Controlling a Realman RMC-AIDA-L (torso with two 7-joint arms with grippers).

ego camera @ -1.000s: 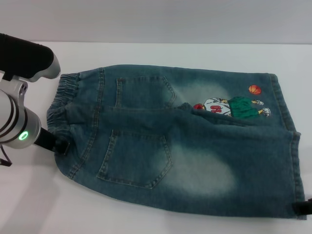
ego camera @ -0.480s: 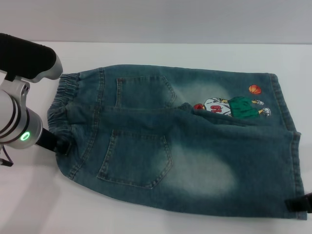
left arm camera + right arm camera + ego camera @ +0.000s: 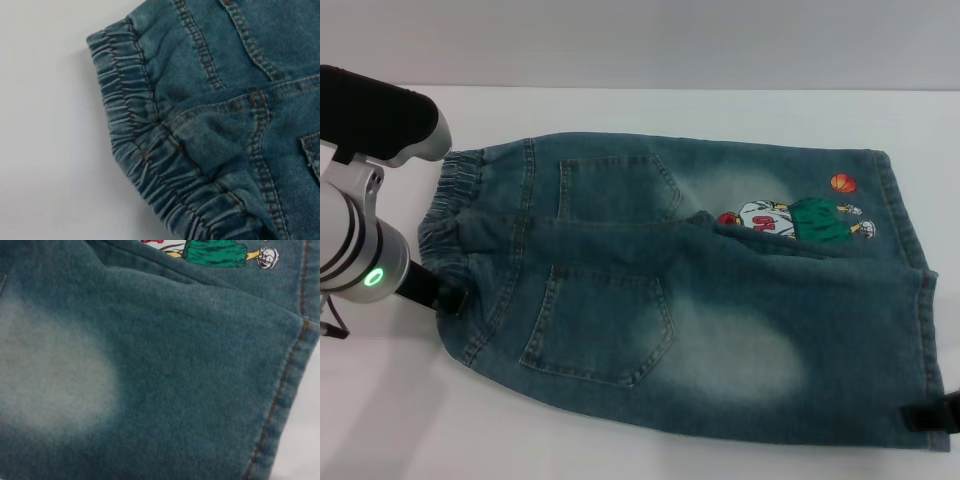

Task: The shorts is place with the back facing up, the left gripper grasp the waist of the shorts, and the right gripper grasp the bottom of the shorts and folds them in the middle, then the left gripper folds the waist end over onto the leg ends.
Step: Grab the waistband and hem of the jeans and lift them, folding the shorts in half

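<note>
Two grippers are at opposite ends of the shorts, which lie flat on the white bench, back pockets up, the two halves side by side, not yet folded along the middle. By my reading the lengthwise fold is still to be made and is being set up: the near half is to go over onto the far half.

At the waist, the left gripper sits at the near corner of the ruffled band, its black prongs touching the denim; whether they are pinching the cloth or only resting against it I cannot tell. The silver wrist with its green light slants down toward the waist from the side away from the legs.

At the bottom of the shorts, only a black tip of the right gripper shows at the near corner of the hem, touching it; whether it is open or closed cannot be told either.

Next, I judge, the right gripper needs a firm hold on the hem corner, then both lift the near half and carry it across onto the far half.
</note>
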